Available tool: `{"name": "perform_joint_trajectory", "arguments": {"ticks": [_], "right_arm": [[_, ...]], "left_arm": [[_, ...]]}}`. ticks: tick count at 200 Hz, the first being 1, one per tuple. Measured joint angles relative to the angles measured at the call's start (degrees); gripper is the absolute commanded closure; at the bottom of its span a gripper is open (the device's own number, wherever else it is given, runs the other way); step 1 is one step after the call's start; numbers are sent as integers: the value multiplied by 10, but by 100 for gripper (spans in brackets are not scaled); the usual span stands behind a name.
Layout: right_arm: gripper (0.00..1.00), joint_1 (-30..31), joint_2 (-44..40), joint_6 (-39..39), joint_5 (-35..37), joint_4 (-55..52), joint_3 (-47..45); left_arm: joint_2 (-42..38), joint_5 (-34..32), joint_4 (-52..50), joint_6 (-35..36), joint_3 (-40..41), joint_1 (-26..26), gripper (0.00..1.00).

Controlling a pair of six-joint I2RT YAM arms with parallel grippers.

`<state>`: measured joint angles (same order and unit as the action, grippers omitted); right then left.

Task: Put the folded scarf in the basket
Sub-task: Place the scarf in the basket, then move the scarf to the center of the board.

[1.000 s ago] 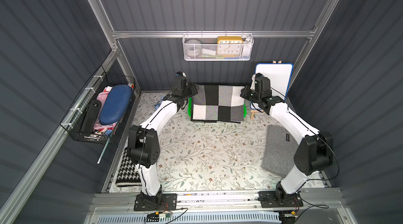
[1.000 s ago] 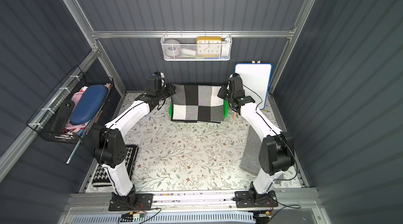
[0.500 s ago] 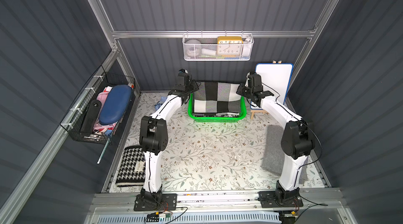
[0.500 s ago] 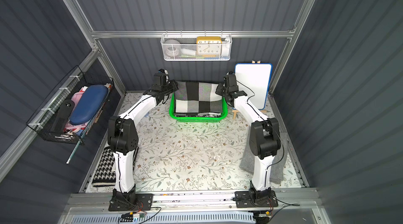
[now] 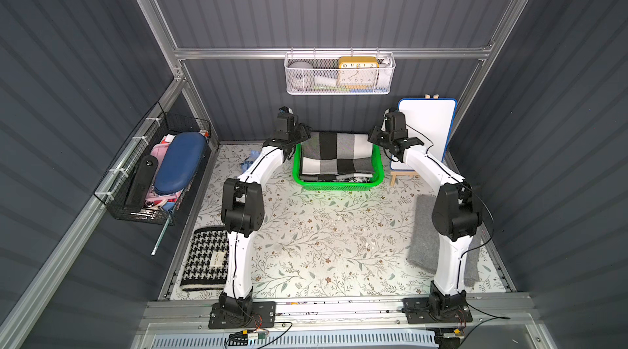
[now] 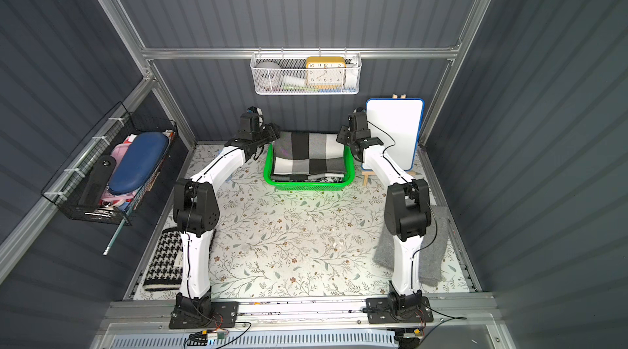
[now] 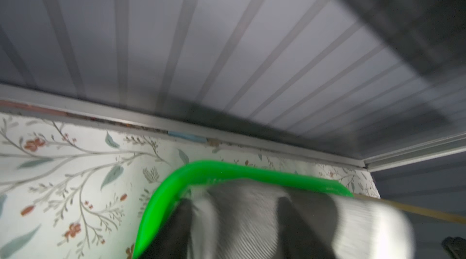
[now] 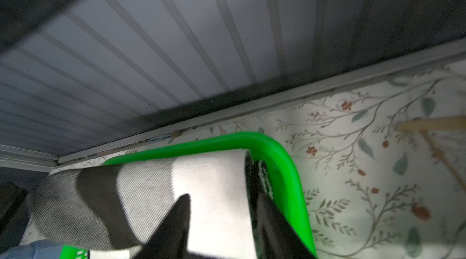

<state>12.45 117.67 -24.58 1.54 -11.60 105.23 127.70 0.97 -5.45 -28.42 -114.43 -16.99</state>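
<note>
Left wrist view blurry: scarf [image 7: 254, 222] & left tool [image 7: 233, 201] smeared, edge-cut.

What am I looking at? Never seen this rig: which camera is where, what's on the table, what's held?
Two white robot arms bolted to a table edge, each ending in a pincer. Two pictures look down from one overhead stereo camera; the two close-ups come from cameras on the arms' wrists. On the floral table: a green basket with a folded checked scarf in it, a houndstooth cloth, a grey cloth, a small whiteboard. The left pincer and right pincer sit at the scarf's ends, jaws apart; neither seems to grip it.
</note>
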Motion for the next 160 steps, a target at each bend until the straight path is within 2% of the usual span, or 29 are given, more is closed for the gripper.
{"name": "perform_joint_trajectory", "arguments": {"ticks": [36,83,125,160], "right_arm": [[40,-7,-40,-2,-3,-5,-21],[40,-3,-220,-15,-3,-18,-187],[40,-3,-431,-41,17,-41,-350],[39,-3,-602,-76,56,-79,-476]], "left_arm": [[-24,47,22,-1,13,13,1],[-144,99,49,-23,136,-2,1],[-277,112,80,-37,242,-69,1],[-343,124,114,-67,335,-145,1]]}}
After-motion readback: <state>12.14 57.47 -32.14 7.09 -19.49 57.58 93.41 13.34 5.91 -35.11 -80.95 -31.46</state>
